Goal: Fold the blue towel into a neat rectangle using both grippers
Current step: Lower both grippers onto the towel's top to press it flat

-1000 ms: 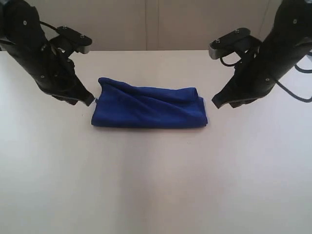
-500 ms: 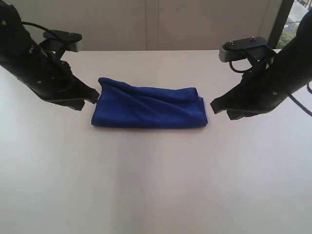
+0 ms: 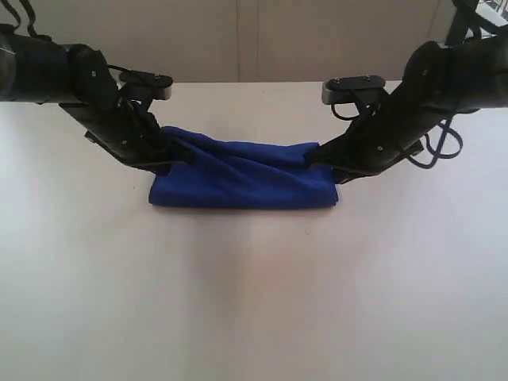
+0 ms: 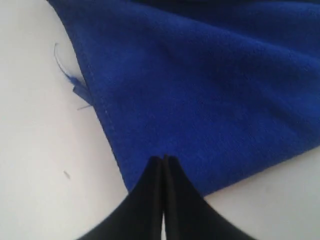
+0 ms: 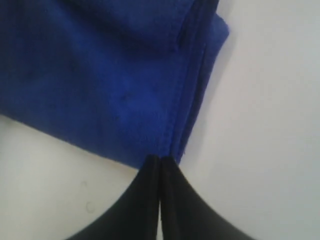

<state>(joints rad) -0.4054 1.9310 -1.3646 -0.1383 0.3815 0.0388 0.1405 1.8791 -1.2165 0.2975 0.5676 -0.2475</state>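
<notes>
The blue towel (image 3: 242, 176) lies on the white table (image 3: 254, 302) as a long folded band with some creases on top. My left gripper (image 3: 178, 155) is shut, its tips pressed together over the towel's left end (image 4: 210, 90), just inside the stitched edge. A loose thread (image 4: 61, 67) sticks out beside that edge. My right gripper (image 3: 313, 157) is shut too, its tips hovering above the stacked edges of the towel's right end (image 5: 100, 85). No cloth shows between either pair of fingers (image 4: 172, 200) (image 5: 172, 200).
A beige wall (image 3: 254, 40) rises behind the table's far edge. Black cables (image 3: 440, 143) loop off the right arm. Bare white tabletop spreads in front of the towel and to both sides.
Both arms swung inward and down from beside the towel; their shut tips now hover above the towel's two ends. The towel has kept its place and shape.
</notes>
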